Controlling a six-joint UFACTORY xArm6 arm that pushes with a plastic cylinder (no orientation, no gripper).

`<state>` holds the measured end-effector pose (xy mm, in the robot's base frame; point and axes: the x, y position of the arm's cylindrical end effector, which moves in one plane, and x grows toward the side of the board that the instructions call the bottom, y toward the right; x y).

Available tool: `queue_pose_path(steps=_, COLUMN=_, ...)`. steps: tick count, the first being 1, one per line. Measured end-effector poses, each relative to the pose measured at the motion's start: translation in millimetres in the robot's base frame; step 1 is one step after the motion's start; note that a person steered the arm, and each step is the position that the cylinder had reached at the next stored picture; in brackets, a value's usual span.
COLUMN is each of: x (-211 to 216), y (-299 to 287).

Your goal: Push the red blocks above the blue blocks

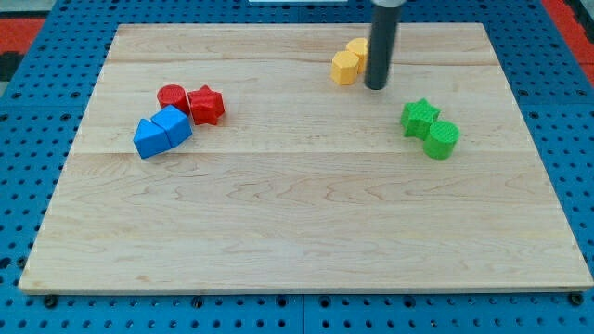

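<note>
While upright, my tip [375,87] beside yellow blocks [349,61] (no pincer), red blocks [192,101] far left.

pale wooden board [306,241], blue pegboard surface [37,111] around it

We see a pale wooden board [306,232]. At upper left lie a red cylinder block [172,96], a red star-shaped block [206,105] and two blue blocks [148,138] [174,123]; two yellow blocks [345,67] [358,47] sit top centre; a green star block [419,117] and a green cylinder block [443,139] sit right.
</note>
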<state>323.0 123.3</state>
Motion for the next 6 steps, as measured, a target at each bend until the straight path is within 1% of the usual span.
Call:
queue_pose_path(steps=1, x=35.1, y=23.1)
queue_pose_path(steps=3, x=72.6, y=52.0)
queue_pose_path(steps=4, x=33.9, y=15.9)
queue_pose_path(steps=5, x=31.3, y=-110.6)
queue_pose_path(steps=6, x=57.4, y=-191.5)
